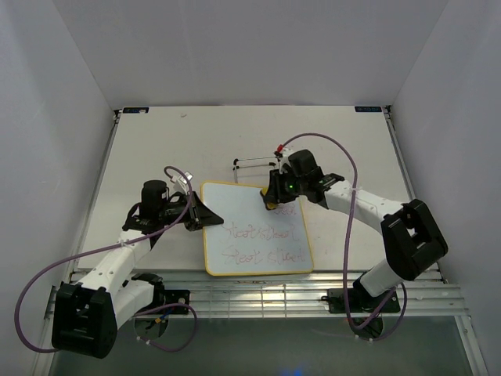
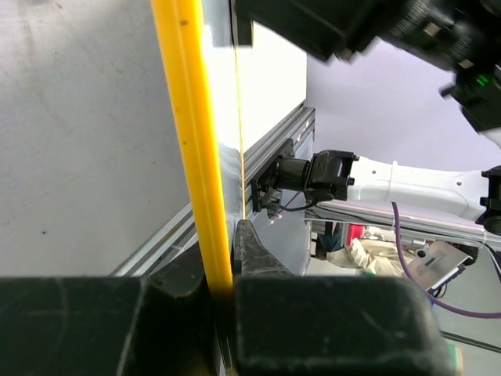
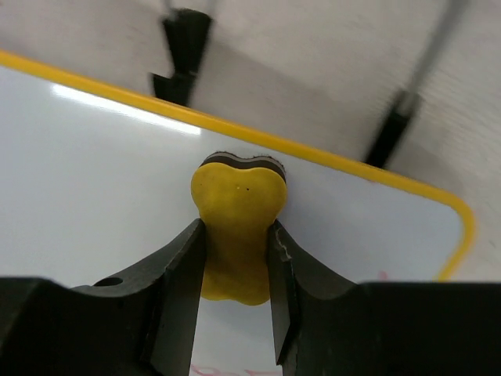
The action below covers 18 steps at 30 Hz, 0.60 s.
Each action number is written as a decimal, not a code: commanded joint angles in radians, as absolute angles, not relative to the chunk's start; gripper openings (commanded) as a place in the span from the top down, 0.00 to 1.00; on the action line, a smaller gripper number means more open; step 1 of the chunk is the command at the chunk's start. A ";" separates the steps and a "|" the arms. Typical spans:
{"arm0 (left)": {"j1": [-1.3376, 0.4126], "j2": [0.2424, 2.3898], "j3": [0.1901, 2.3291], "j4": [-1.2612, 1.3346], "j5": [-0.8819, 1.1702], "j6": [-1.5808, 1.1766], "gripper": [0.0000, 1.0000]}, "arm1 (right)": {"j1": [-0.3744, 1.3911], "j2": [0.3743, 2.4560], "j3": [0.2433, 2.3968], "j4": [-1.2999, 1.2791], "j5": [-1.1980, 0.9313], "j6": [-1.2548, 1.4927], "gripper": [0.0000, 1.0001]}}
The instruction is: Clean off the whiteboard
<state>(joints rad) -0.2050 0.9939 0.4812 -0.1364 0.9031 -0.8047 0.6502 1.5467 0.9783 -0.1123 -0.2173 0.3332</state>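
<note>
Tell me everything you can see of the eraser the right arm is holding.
The eraser is a small yellow block, waisted like a peanut and plastic-looking, with a dark felt layer on its far end. The right gripper clamps it at the waist, one finger on each side. It points felt-first at the whiteboard, just inside the board's far yellow frame. Whether the felt actually touches the white surface cannot be told.

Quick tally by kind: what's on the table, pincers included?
whiteboard: 1
eraser: 1, yellow
wire stand: 1
pincers: 2, the left pincer clamped on the whiteboard's frame, the right pincer holding the eraser
Total: 5
</note>
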 commanded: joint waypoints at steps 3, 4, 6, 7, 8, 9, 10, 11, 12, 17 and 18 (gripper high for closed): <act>-0.225 0.965 0.541 -0.023 1.045 -0.686 1.00 | 0.516 1.490 0.801 -0.244 -0.178 0.282 0.75; -0.225 0.965 0.543 -0.029 1.042 -0.683 1.00 | 0.502 1.477 0.787 -0.245 -0.178 0.279 0.75; -0.227 0.973 0.546 -0.046 1.029 -0.680 1.00 | 0.477 1.459 0.767 -0.258 -0.175 0.265 0.75; -0.226 0.976 0.551 -0.055 1.022 -0.680 1.00 | 0.474 1.453 0.759 -0.270 -0.173 0.264 0.75; -0.225 0.980 0.554 -0.066 1.014 -0.678 1.00 | 0.472 1.448 0.758 -0.273 -0.181 0.262 0.75; -0.225 0.986 0.555 -0.086 0.999 -0.678 1.00 | 0.474 1.439 0.756 -0.272 -0.201 0.262 0.75; -0.225 0.991 0.560 -0.095 0.990 -0.680 1.00 | 0.476 1.433 0.755 -0.265 -0.224 0.273 0.75; -0.225 0.996 0.561 -0.104 0.982 -0.680 1.00 | 0.482 1.422 0.755 -0.247 -0.271 0.279 0.75; -0.225 1.005 0.563 -0.118 0.970 -0.681 1.00 | 0.500 1.417 0.755 -0.235 -0.290 0.288 0.75; -0.225 1.028 0.566 -0.153 0.914 -0.678 1.00 | 0.604 1.401 0.781 -0.152 -0.363 0.379 0.75; -0.227 1.028 0.566 -0.156 0.908 -0.678 1.00 | 0.642 1.401 0.784 -0.114 -0.371 0.391 0.75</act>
